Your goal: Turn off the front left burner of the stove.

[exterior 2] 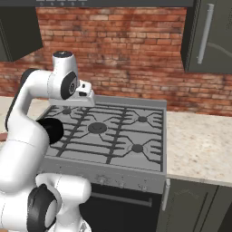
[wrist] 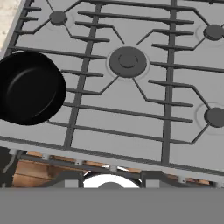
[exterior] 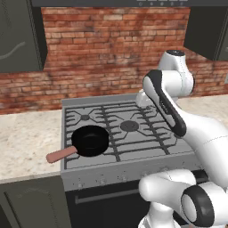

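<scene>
The stove is a grey steel range with five burners and grates. A black frying pan with a reddish handle sits on the front left corner and hides the front left burner beneath it. The row of small front knobs runs along the stove's front edge. My gripper hangs above the stove, looking down on it, fingers apart and nothing between them. The hand is over the stove's back part.
The large centre burner lies bare, as do the right burners. Beige stone counters flank the stove. A brick wall stands behind and dark cabinets hang above. The black oven door is below.
</scene>
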